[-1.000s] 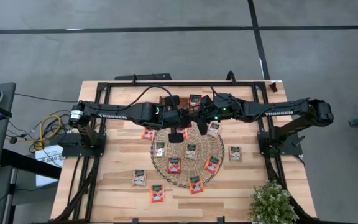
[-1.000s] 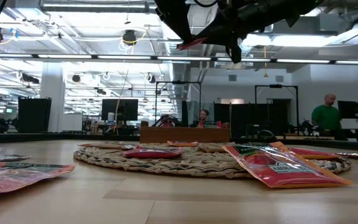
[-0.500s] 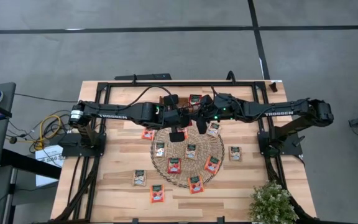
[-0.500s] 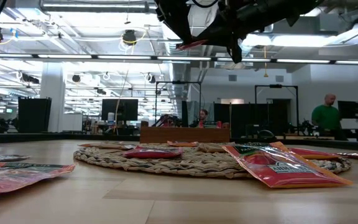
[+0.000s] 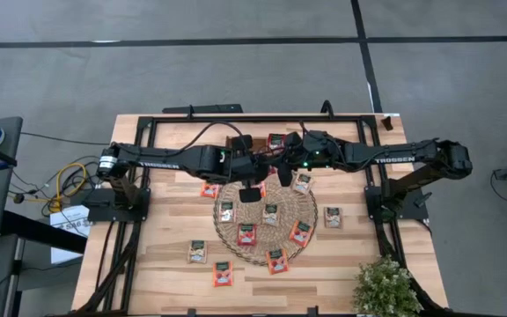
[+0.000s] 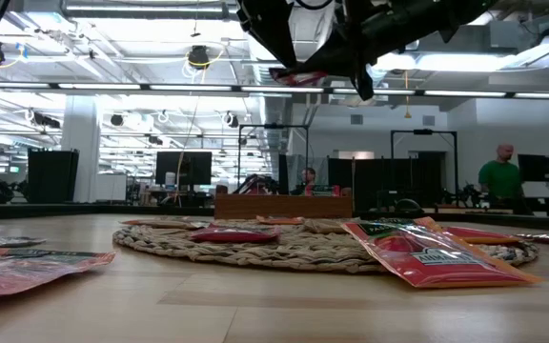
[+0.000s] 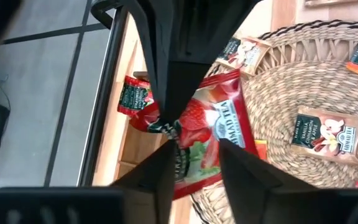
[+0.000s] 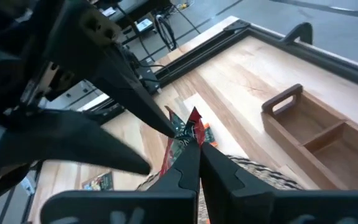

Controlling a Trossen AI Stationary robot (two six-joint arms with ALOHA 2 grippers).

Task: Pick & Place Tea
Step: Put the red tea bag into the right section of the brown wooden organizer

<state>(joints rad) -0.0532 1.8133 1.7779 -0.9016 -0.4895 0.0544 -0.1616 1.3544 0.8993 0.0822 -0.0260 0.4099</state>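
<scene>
A pale wooden table (image 5: 165,255) carries a round woven mat (image 5: 290,208) at its centre. A wooden tray (image 5: 236,140) sits at twelve o'clock, loose tea packets (image 5: 198,252) at seven, a leafy plant (image 5: 384,287) at five.

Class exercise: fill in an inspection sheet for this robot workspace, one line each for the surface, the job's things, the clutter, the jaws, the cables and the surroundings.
Surface: wooden table with a black frame; round woven mat in the middle.
Job's things: tea packets scattered on and around the mat; one red packet held in the air above the mat's far edge.
Clutter: wooden compartment tray at the far edge; small plant at a near corner.
Jaws: right gripper shut on the red packet; left gripper partly open and still opening, letting go of it.
Cables: yellow cable coil off the table's left side.
Surroundings: grey floor; a person in green far behind.
</scene>
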